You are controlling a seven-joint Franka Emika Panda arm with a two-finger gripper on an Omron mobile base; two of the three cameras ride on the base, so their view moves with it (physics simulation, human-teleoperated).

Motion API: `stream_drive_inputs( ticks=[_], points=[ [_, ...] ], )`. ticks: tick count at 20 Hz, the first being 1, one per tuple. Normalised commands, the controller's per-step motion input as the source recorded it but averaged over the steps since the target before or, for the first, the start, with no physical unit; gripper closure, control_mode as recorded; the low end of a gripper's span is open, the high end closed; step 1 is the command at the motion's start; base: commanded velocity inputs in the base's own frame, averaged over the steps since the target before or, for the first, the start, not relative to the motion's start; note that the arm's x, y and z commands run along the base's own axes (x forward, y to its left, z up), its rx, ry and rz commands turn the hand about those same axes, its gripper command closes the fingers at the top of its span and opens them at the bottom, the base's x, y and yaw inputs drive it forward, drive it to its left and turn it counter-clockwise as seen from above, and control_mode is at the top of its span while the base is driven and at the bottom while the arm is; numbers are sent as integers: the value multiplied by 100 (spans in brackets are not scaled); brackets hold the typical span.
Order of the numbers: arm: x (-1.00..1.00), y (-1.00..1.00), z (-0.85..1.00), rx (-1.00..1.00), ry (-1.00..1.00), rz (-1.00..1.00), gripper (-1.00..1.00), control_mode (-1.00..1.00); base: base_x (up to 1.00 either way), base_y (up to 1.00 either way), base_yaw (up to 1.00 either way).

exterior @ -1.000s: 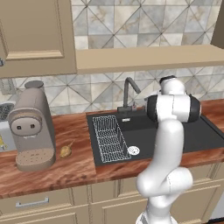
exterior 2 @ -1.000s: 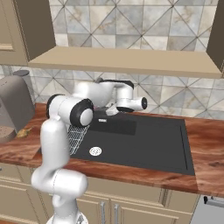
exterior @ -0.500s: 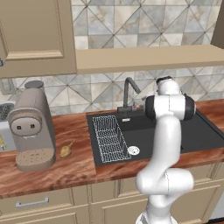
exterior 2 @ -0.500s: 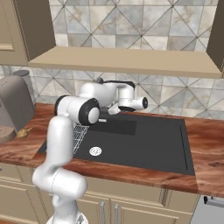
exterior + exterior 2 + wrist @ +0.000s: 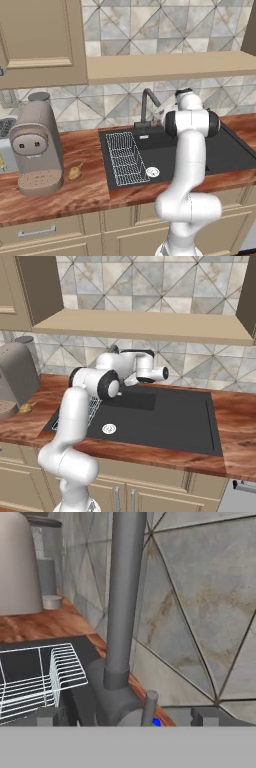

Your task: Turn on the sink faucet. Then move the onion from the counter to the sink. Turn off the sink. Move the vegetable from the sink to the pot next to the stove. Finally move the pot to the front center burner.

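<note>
Right now the arm (image 5: 186, 165) is reaching over the back of the black sink (image 5: 170, 421), with its hand sitting close to the faucet (image 5: 146, 107) at the rear rim. Seen from the hand view, the faucet's grey upright pipe (image 5: 122, 592) is rising straight ahead, and its base with a small lever (image 5: 149, 708) is lying just between the fingers (image 5: 127, 721). Those fingers are standing spread wide, one tip (image 5: 49, 718) on either side of the faucet base, and they are pinching nothing. Whether the tips are touching the faucet cannot be told.

A white wire rack (image 5: 127, 157) is lying in the left part of the sink basin, with the round drain (image 5: 153, 172) just beside it. No water is running from the spout in the base views.

On the wooden counter (image 5: 85, 187) to the left of the sink, the onion (image 5: 75, 173) is lying as a small yellowish thing, near the foot of a beige coffee machine (image 5: 37, 142) and well apart from the arm. A tiled wall (image 5: 165, 286) is standing behind the sink, under a beige shelf (image 5: 145, 326).
</note>
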Motion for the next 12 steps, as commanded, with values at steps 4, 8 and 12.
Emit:
stream_drive_inputs(
  ticks=[4,8,12],
  points=[
    [22,16,-16,0,0,0,-100,-100,0,0,0],
    [20,10,-20,0,0,0,-100,-100,0,0,0],
    [17,2,-20,0,0,0,-100,-100,0,0,0]
  ],
)
